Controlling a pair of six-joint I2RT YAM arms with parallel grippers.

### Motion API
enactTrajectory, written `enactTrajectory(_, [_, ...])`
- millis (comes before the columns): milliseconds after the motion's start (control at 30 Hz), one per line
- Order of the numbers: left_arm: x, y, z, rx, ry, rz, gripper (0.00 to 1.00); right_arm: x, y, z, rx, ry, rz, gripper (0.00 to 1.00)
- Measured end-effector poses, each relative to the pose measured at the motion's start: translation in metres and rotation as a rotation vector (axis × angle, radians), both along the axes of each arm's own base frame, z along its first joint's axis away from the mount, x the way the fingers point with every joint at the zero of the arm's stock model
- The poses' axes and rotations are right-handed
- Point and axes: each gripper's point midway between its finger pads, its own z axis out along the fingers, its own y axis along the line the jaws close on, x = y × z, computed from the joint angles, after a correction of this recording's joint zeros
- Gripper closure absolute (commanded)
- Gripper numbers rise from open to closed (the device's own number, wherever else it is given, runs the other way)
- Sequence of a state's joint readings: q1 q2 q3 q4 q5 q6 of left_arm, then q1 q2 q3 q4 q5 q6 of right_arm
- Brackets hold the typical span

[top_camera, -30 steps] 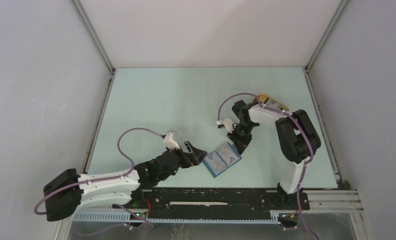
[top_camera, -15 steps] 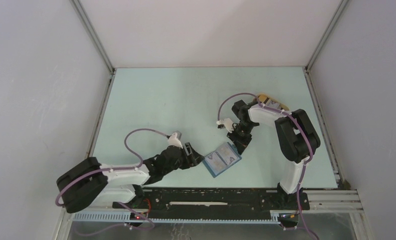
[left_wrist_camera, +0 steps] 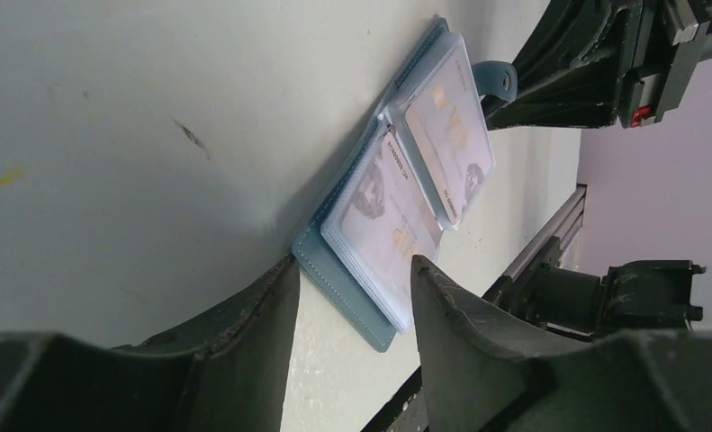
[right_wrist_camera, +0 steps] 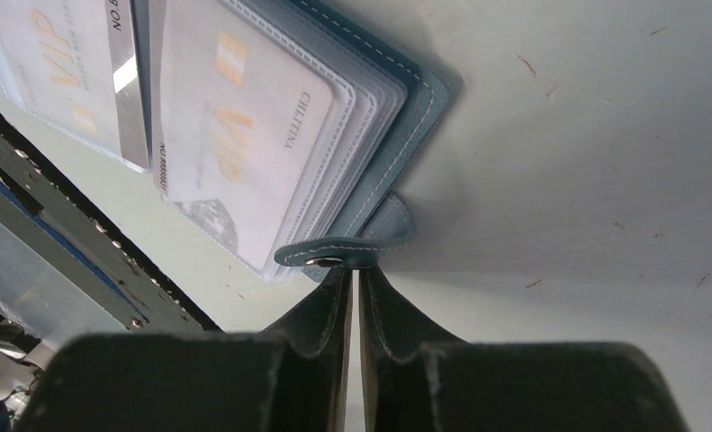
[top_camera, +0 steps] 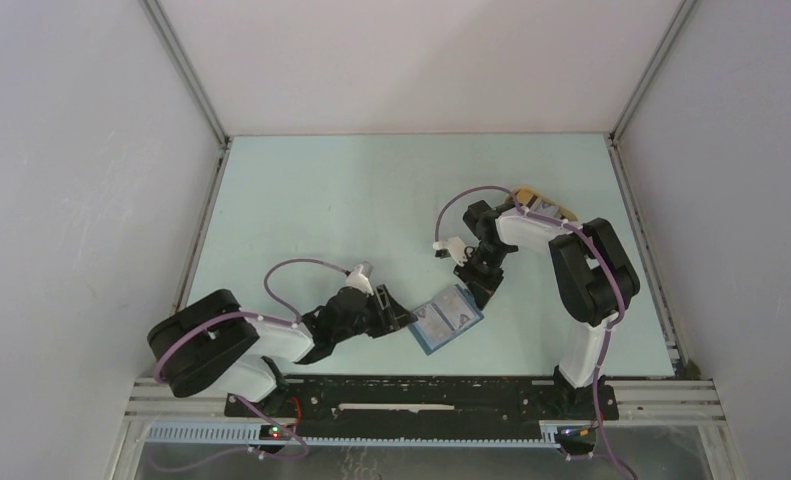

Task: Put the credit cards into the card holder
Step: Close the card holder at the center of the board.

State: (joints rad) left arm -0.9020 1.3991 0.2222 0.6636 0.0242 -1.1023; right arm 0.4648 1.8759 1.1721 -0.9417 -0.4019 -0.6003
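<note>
Pale table [top_camera: 371, 200]; "VIP" cards [right_wrist_camera: 235, 135] in card holder [right_wrist_camera: 410, 99]; right end effector [right_wrist_camera: 356, 279] presses against tab [right_wrist_camera: 343, 252], left end effector [left_wrist_camera: 354, 270] half-open.

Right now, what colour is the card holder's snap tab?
The snap tab is teal-blue with pale stitching; the right wrist view shows it best.

1. From the right wrist, you see only part of the card holder [right_wrist_camera: 397, 81]. The picture's top and left edges cut it off.
2. The words on the credit cards [right_wrist_camera: 235, 135] are cut short there. From above they are too small to read.
3. The tan tray [top_camera: 566, 212] is mostly hidden behind the right arm.
4. The right claw [right_wrist_camera: 354, 283] hides the end of the snap tab [right_wrist_camera: 334, 256].
5. The left claw [left_wrist_camera: 352, 297] is cut off at the bottom edge.
</note>
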Motion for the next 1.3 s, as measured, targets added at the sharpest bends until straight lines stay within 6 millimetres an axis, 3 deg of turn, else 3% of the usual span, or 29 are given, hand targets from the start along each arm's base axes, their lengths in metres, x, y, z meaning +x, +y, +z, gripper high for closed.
enactTrajectory(300, [-0.002,0.000,0.003,-0.060,0.012,0.012,0.48,-0.001,-0.001,0.000,-0.006,0.004,0.001,0.86])
enactTrajectory(567, [-0.002,-0.008,0.021,-0.135,-0.021,-0.010,0.49,-0.002,-0.002,0.000,-0.009,0.009,0.002,0.86])
enactTrajectory(967, [-0.001,-0.033,0.046,-0.291,-0.031,-0.064,0.52,-0.004,0.003,0.001,0.033,0.036,-0.014,0.86])
enactTrajectory(1300, [0.020,-0.073,0.057,-0.357,-0.041,-0.109,0.51,-0.005,0.005,0.003,0.061,0.052,-0.028,0.85])
